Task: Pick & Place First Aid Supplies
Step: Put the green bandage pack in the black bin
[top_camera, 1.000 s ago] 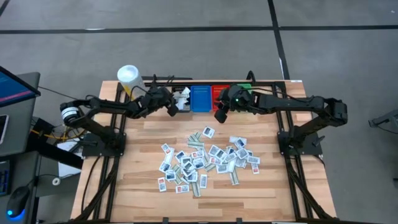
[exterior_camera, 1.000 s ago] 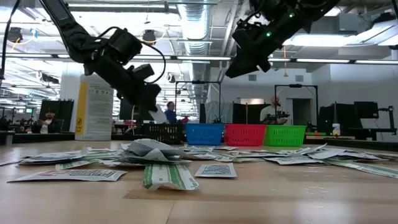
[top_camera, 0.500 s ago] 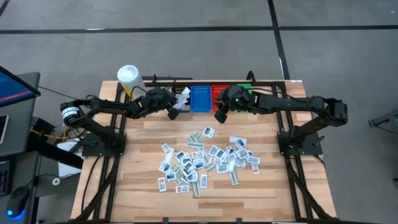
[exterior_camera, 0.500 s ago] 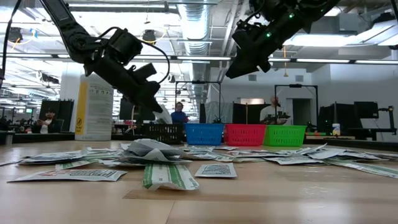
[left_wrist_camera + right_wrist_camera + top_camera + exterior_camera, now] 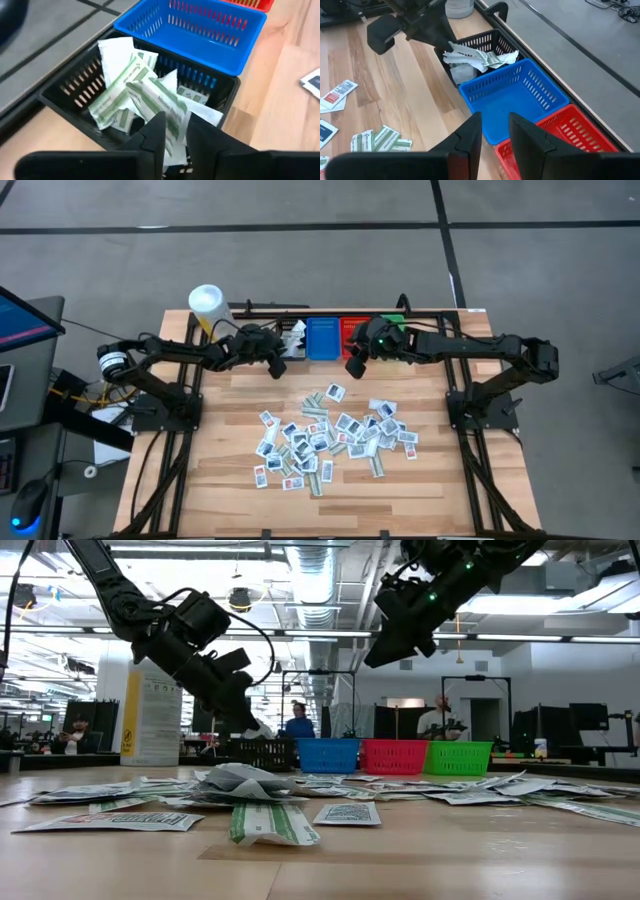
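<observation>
Several small flat first aid packets [image 5: 330, 435] lie scattered on the wooden table's middle. More white-and-green packets [image 5: 120, 75] are piled in the black bin [image 5: 70, 95] at the far edge. My left gripper [image 5: 175, 132] hangs over that bin's near side, open, with one white-and-green packet [image 5: 160, 100] showing in the gap and resting on the pile. My right gripper [image 5: 353, 365] stands open and holds nothing, raised in front of the blue bin [image 5: 322, 338] and the red bin [image 5: 352, 330]. My left gripper has its fingers [image 5: 155, 130] on either side of the near end of the white-and-green packet, coming slanting down from the table's near side. Whether they touch it, I cannot tell. The packet leans on the other packets in the black bin.
The black, blue, red and green [image 5: 392, 323] bins stand in a row along the far edge. A white tub [image 5: 206, 302] with a yellow label stands at the far left corner. People show in the room beyond the table in the low view.
My left gripper has swung its wrist sideways toward the bins and back a little while staying over the black bin's near side. A white packet has gone down into the black bin at its fingertips.
</observation>
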